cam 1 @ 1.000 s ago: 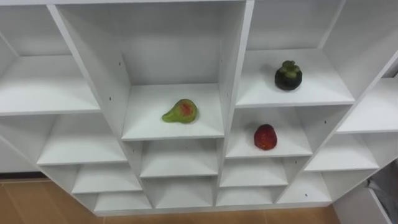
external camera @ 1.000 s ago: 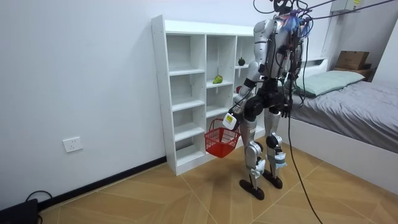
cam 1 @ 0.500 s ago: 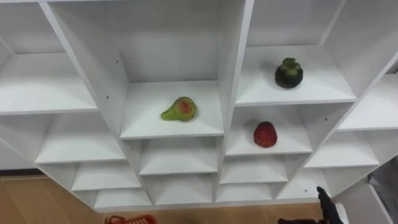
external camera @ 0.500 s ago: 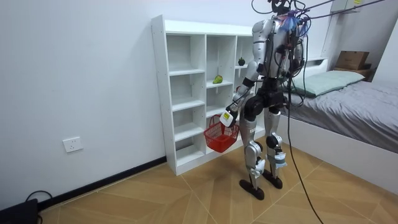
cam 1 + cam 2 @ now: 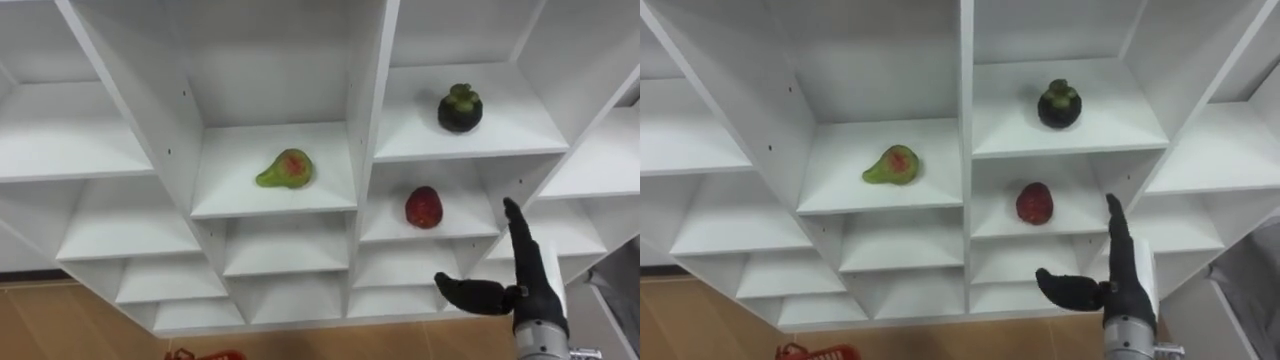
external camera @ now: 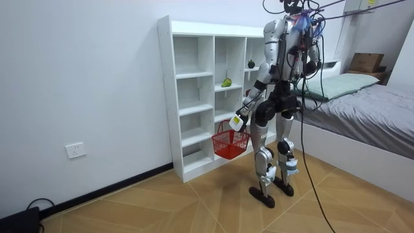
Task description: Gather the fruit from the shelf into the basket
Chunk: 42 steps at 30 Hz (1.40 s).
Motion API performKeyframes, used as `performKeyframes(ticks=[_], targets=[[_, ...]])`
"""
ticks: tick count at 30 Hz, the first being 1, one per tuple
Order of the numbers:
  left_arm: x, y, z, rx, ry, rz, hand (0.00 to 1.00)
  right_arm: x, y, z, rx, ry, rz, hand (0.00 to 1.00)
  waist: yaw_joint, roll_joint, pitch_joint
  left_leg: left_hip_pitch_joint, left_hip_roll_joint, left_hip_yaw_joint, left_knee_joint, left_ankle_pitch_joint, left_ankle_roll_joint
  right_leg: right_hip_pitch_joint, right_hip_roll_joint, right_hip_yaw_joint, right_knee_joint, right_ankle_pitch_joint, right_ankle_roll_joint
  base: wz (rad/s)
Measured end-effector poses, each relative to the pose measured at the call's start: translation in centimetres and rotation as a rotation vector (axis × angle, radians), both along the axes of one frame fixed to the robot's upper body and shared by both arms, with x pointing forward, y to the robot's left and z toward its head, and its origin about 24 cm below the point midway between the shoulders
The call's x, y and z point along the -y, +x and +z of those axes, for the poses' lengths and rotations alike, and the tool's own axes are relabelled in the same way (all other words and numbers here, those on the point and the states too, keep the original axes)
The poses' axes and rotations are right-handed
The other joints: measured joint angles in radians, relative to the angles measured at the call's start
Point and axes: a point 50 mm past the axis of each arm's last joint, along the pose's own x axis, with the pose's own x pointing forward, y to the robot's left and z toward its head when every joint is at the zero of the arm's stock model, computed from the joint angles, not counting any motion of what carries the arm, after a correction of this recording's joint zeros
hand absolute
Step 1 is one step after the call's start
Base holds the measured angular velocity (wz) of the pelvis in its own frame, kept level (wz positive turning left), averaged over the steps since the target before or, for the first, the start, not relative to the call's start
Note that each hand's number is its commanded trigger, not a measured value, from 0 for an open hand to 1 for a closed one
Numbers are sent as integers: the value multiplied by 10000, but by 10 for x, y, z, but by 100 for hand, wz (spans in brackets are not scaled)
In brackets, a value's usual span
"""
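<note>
Left eye view: a white closet (image 5: 372, 120) of smooth, flat-panelled cubbies holds three fruits. A green pear (image 5: 285, 169) with a red blush lies on its side in the centre cubby, long axis running 9 to 3 o'clock, narrow neck toward 9. At 2 o'clock from it a round, dark mangosteen (image 5: 460, 109) sits upright, leafy cap up. Below that is a rounded, matte red fruit (image 5: 424, 207). The black right hand (image 5: 528, 292) is raised at 5 o'clock of the red fruit, apart from it, fingers straight toward 12, thumb spread toward 9. In the room view the left hand (image 6: 238, 121) grips the handle of a red wire basket (image 6: 231, 144).
</note>
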Motion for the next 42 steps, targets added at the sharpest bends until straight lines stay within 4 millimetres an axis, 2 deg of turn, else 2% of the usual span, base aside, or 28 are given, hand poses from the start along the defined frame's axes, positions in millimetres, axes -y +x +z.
performKeyframes(ticks=[8,12,18,22,34,42], targets=[[0,0,0,109,61,-46,100,-5,8,24,1201,-52,103,0,38,-8,1,0,-3,116,17,4,6,-82,-8,47,35,2,3,-2],[0,-6,-1,-62,98,12,100,-7,10,35,1792,-138,43,0,84,3,6,20,6,175,11,5,5,-79,5,114,28,2,3,-4],[1,-7,-2,-195,61,27,100,-10,24,49,2527,-116,74,0,94,-112,47,-5,8,145,-23,4,5,-81,8,103,38,2,3,0],[1,-8,-2,-256,-6,21,100,-13,31,60,3063,-79,198,0,109,-156,43,-12,6,145,-29,4,5,-82,5,80,24,3,5,0],[1,-10,-3,-416,-39,-55,100,-14,37,67,3450,-64,163,0,127,-158,40,-1,6,153,-1,8,2,-84,-4,41,13,3,5,0],[2,-5,-3,-255,-203,-159,100,-10,39,68,3497,305,42,0,289,-240,41,-2,4,119,19,12,2,-8,-14,-30,16,3,5,0]])
